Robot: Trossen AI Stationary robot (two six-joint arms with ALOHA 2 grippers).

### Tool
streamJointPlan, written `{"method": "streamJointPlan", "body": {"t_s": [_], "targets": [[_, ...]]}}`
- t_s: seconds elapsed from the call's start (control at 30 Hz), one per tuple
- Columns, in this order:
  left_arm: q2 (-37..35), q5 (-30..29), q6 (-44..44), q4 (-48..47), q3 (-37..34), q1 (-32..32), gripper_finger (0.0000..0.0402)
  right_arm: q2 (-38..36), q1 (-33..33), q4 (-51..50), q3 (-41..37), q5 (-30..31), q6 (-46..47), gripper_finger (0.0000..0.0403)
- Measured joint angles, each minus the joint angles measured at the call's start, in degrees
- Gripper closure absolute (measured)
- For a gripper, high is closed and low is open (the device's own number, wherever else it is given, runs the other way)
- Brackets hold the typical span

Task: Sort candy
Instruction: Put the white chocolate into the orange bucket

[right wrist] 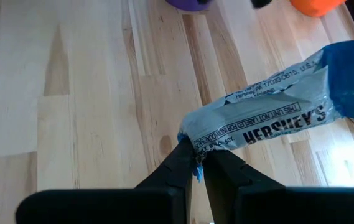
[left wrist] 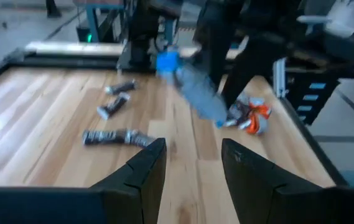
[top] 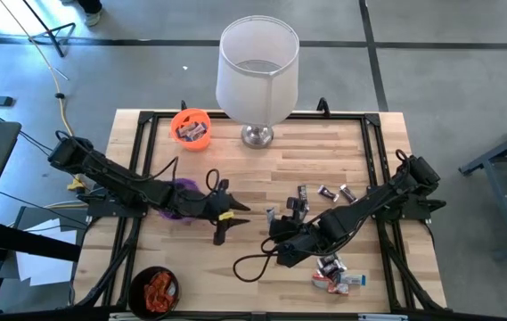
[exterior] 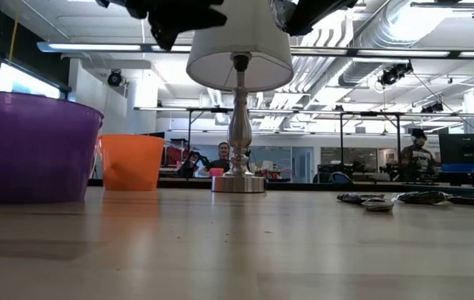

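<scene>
A silver-blue Hershey's candy point(right wrist: 270, 121) is pinched by one end in the closed right gripper point(right wrist: 195, 163) above mid-table. The left gripper point(left wrist: 192, 165) is held open beside the purple cup point(top: 182, 189). Other candies point(top: 338, 276) are scattered nearby.

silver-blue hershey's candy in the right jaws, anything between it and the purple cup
The left gripper hovers open beside the purple plastic cup, between it and the silver-blue wrapped candy pinched by the right gripper. The bare wooden table between them shows nothing else in the way.
</scene>
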Motion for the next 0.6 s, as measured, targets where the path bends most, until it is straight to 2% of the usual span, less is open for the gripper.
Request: {"method": "streamJointPlan", "body": {"t_s": [0.27,0.6], "targets": [[-0.04,2.66,-2.23,2.8,0.0,-0.18,0.0259,0.0,0.01,0.0,-0.01,0.0,0.0,0.0375],[-0.04,2.55,-3.31,2.79,0.0,-0.49,0.0259,0.0,-0.04,0.24,0.01,0.2,-0.02,0.0375]]}}
